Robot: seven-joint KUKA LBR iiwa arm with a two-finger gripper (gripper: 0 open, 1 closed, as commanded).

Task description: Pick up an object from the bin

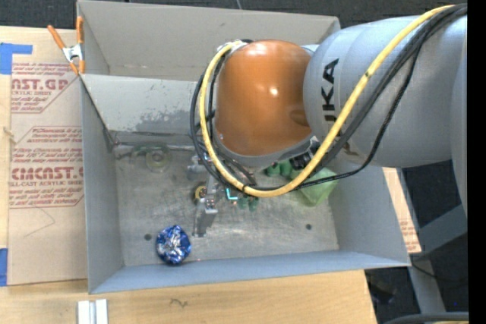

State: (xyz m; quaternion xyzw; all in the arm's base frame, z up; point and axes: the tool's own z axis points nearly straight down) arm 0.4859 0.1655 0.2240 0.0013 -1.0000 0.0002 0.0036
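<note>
My gripper [205,215], whose opening I cannot tell and with nothing visibly in it, hangs over the bare floor of the bin [140,197] at lower centre, just upper right of the crumpled blue foil ball [173,245], so closing here would likely catch nothing or knock it away.

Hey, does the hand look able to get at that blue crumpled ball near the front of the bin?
Probably yes. The hand sits close beside the blue ball, with bare floor between them; the near wall beside the ball might crowd it.
</note>
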